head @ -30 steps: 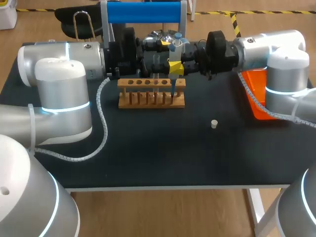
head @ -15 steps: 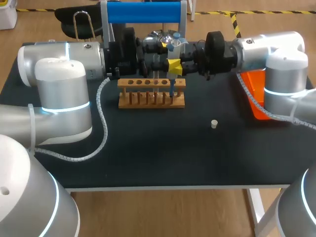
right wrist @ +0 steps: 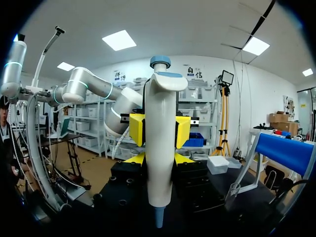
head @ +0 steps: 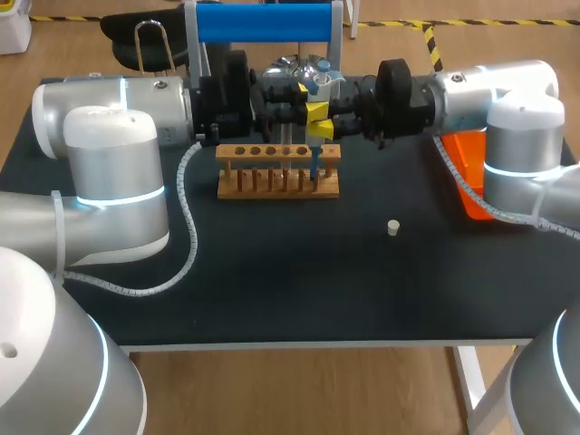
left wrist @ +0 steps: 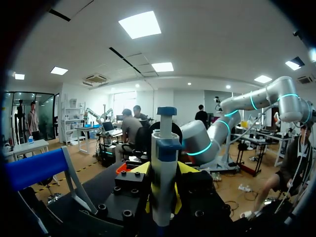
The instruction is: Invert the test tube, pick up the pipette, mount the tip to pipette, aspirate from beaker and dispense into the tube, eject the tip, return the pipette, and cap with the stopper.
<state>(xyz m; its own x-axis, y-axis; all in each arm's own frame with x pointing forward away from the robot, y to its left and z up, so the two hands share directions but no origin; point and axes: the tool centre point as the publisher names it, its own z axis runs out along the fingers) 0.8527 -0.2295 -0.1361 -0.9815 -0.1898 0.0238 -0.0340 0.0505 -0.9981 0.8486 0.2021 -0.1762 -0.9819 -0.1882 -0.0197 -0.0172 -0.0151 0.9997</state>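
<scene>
The right end effector [head: 317, 118] is closed on a white plastic pipette with a blue plunger cap [right wrist: 160, 148]. Its yellow tips press the barrel from two sides at about mid-height, and the pipette hangs upright. Below the grip the pipette narrows to a thin blue tip [head: 314, 168], which in the head view lies over a wooden rack with a row of round holes [head: 272, 151]. Whether the tip is inside a hole or only hangs above the rack I cannot tell.

The left end effector [head: 292, 95] is just beside the right one and faces it. It holds the pipette too, and I cannot make out a test tube for certain. Nearer the robot and well apart from both, a small white stopper [head: 392, 227] stands on the black tabletop [head: 299, 281]. An orange tray [head: 467, 181] lies back under the right arm.

The pipette is picked up and a tip seems to be on it, so I judge the work to be at or just past mounting, heading into aspirate and dispense. I cannot see any liquid in the tip. The next move calls for opening the right end effector and backing it away, leaving the pipette in the left one, without knocking the rack or the left end effector.

Against a second ago, the right end effector and pipette have slid a little toward the left end effector at much the same height. The left arm, rack and stopper have not moved.
</scene>
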